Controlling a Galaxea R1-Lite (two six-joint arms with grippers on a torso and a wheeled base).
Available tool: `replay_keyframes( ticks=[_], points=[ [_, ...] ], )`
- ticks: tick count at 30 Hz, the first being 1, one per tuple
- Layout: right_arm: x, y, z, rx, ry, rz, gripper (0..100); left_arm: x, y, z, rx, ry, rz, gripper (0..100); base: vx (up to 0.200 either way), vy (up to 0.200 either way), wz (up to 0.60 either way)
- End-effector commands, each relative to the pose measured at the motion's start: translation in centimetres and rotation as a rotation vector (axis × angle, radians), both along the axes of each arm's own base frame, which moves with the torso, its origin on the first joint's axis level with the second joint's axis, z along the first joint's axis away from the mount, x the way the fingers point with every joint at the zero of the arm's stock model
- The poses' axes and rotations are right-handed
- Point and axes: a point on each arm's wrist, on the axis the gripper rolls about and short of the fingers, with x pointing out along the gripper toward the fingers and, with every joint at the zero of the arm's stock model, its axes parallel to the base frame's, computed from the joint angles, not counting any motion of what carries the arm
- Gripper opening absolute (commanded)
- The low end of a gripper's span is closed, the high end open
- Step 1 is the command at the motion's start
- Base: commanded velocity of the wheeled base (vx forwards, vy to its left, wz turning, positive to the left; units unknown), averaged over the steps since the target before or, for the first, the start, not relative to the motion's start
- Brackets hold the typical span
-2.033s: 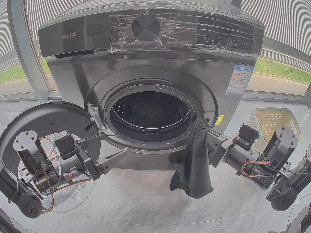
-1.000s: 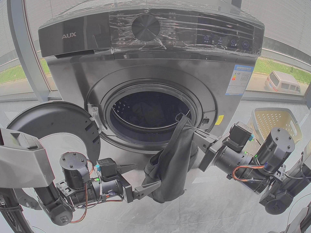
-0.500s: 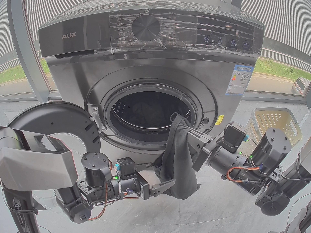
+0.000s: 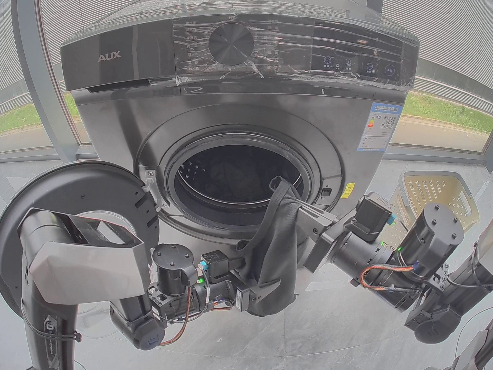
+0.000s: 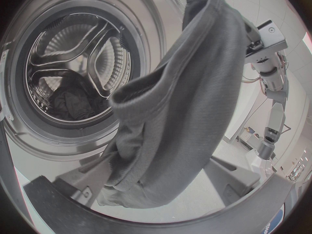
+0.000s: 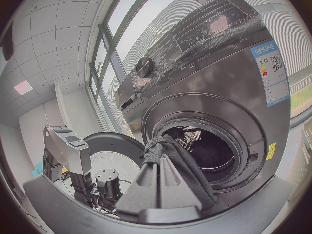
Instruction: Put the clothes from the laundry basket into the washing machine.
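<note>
The right gripper (image 4: 302,216) is clenching the top of the dark garment (image 4: 280,247) at the lower right rim of the drum opening (image 4: 236,181), in the centre of the head view. The left gripper (image 4: 261,276), fingers spread, is now bracketing the hanging lower fold, having swung in from the left. It is probably preparing to grip that fold outside the washing machine (image 4: 236,104).
</note>
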Motion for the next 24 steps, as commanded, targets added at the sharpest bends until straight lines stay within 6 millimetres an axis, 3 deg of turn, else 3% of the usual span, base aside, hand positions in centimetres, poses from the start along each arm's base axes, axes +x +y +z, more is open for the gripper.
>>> replay_keyframes(
  ticks=[1,5,9,11,12,15,24],
  points=[
    [0.3,-0.2,0.1,0.003,-0.002,-0.01,0,0.2,-0.1,-0.4,0.001,0.004,0.002,0,0.0,0.0,0.0],
    [0.7,-0.2,0.1,0.005,-0.004,-0.022,0,-0.1,0.0,0.5,-0.01,-0.011,-0.003,0,0.0,0.0,0.0],
    [2.9,-0.7,-0.6,-0.001,0.004,-0.076,0,-2.5,0.7,3.6,-0.047,-0.038,-0.036,0,0.0,0.0,0.0],
    [3.2,-0.7,-0.6,0.0,0.003,-0.083,0,-3.1,0.9,4.1,-0.053,-0.035,-0.046,0,0.0,0.0,0.0],
    [3.6,-0.7,-0.5,0.009,-0.001,-0.087,0,-4.9,1.6,5.4,-0.064,-0.035,-0.085,0,0.0,0.0,0.0],
    [4.1,-0.9,-0.9,0.004,0.006,-0.099,0,-6.8,3.1,6.8,-0.077,-0.039,-0.129,0,0.0,0.0,0.0],
    [3.2,-1.3,-2.9,-0.039,0.093,-0.085,0,-11.5,8.1,11.4,-0.216,-0.064,-0.197,0,0.0,0.0,0.0]
  ],
)
